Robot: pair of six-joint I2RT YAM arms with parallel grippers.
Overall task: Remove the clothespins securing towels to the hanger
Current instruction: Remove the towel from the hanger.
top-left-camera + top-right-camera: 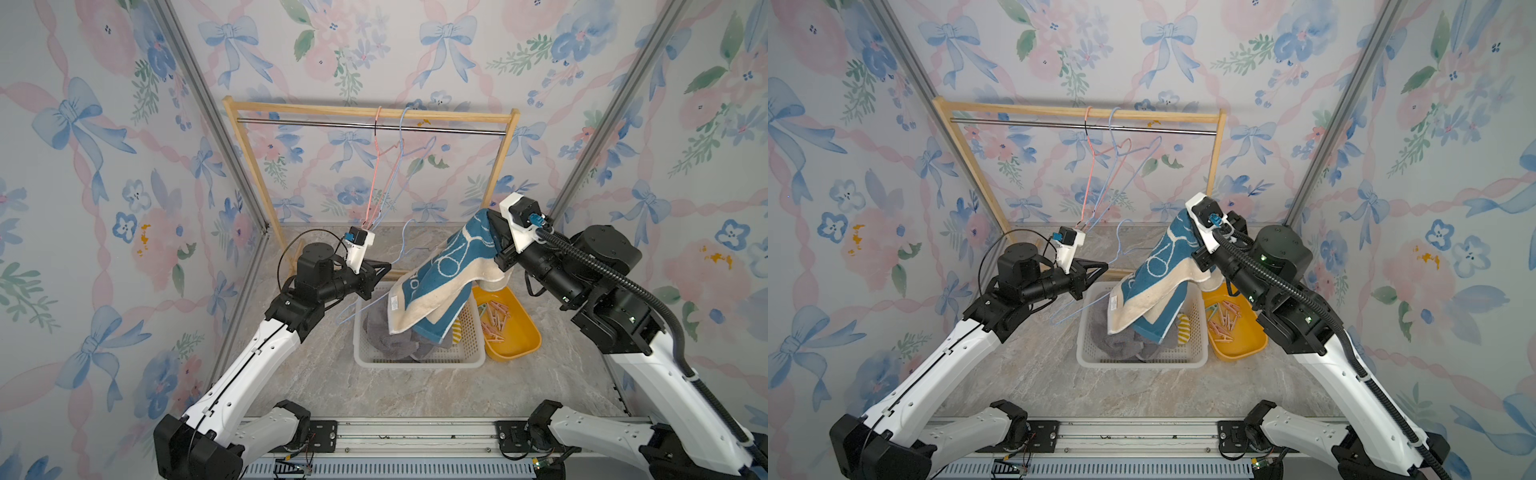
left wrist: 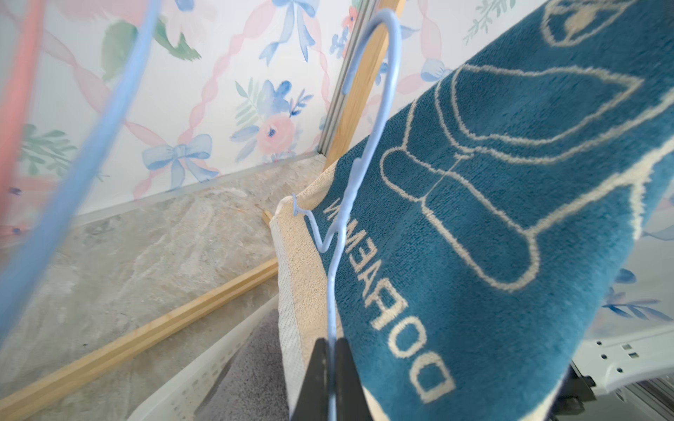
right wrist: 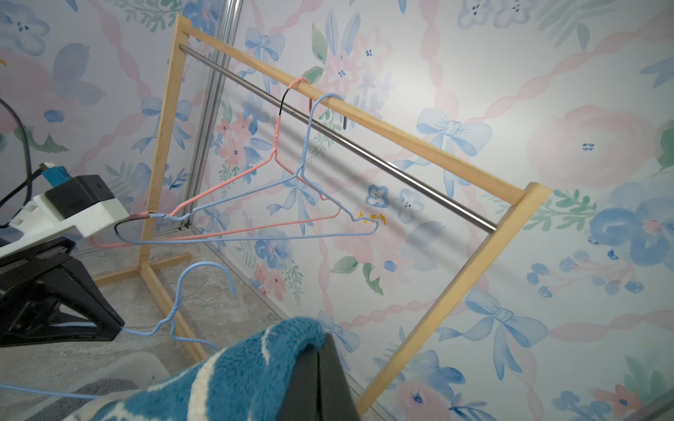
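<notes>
Two tools (image 2: 332, 346) (image 3: 319, 350), three towels (image 1: 449, 266) (image 1: 382, 332) (image 1: 457, 332), three hangers (image 2: 356, 171) (image 3: 276, 135) (image 3: 304, 149)

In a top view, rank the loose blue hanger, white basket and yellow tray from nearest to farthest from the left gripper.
1. blue hanger: clamped in the shut left gripper, touching it.
2. white basket: just below, slightly toward the right arm.
3. yellow tray: beyond the basket's right side, near the right arm.
</notes>
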